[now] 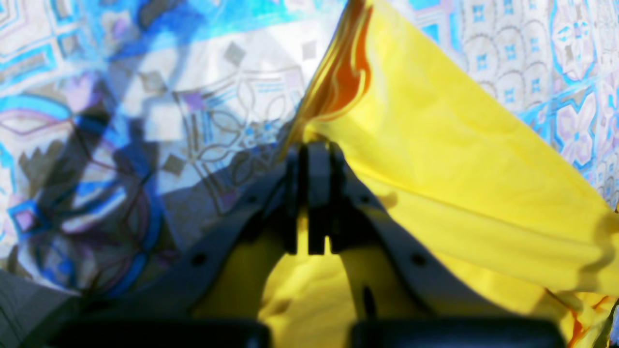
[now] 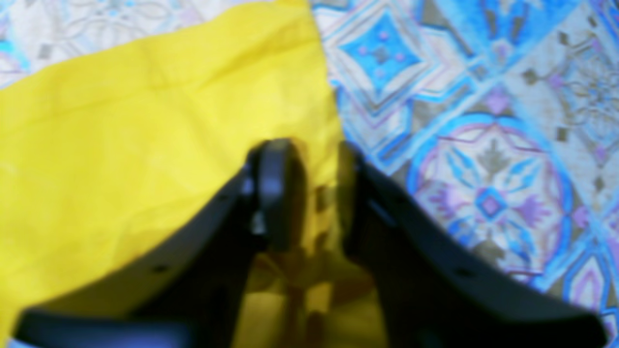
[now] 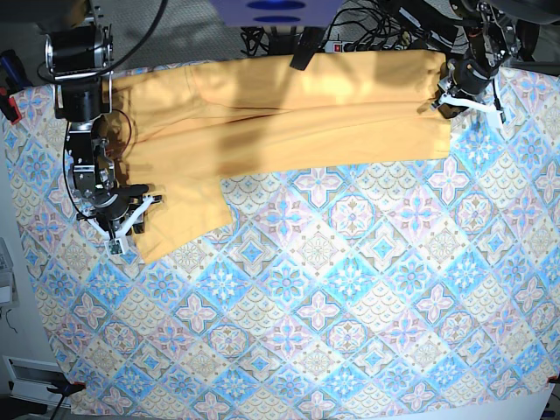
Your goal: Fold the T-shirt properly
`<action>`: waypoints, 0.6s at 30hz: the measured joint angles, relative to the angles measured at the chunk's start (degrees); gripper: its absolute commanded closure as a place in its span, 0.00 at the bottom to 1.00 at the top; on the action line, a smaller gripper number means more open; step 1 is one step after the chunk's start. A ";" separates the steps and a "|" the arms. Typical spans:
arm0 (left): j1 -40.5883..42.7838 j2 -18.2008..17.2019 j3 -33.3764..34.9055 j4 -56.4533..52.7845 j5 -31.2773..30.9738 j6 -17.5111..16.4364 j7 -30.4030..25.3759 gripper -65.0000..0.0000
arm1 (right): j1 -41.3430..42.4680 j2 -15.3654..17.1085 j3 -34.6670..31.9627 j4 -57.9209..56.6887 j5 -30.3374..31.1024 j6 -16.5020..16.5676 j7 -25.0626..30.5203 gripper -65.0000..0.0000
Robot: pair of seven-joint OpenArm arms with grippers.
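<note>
The T-shirt [image 3: 289,122], pale yellow-orange, lies spread sideways along the far part of the table. My left gripper [image 3: 468,94] is at its far right end, shut on a pinch of cloth. In the left wrist view the left gripper [image 1: 314,147] holds a fold of the T-shirt [image 1: 459,169] lifted off the tablecloth. My right gripper [image 3: 122,229] is at the shirt's lower left corner. In the right wrist view the right gripper [image 2: 312,147] straddles the edge of the T-shirt [image 2: 121,145], its jaws a narrow gap apart with cloth between them.
A blue-and-pink patterned tablecloth [image 3: 332,297] covers the whole table. Cables [image 3: 385,26] and arm mounts crowd the far edge. A red clamp [image 3: 10,109] grips the left edge. The table's front edge runs along the bottom of the base view.
</note>
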 measured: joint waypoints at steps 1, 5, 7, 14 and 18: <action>0.00 0.02 0.00 0.00 0.00 0.00 0.00 1.00 | 0.00 -0.02 0.00 0.00 0.02 0.00 -0.07 0.94; -0.02 0.09 0.00 0.00 0.00 0.00 0.00 1.00 | -0.66 -0.09 0.13 0.72 0.00 -0.04 0.09 0.99; 0.00 0.11 -0.02 0.00 0.00 0.00 -0.02 1.00 | -1.46 -0.04 0.28 2.75 -0.28 -0.04 -1.07 0.99; 0.00 0.13 -0.04 0.00 0.02 0.00 0.00 1.00 | -8.96 -0.13 8.66 17.00 -0.22 0.26 -5.51 0.99; 0.00 0.17 -0.04 0.00 0.00 0.02 0.00 1.00 | -12.26 0.17 11.43 23.50 -0.44 0.85 -6.93 0.99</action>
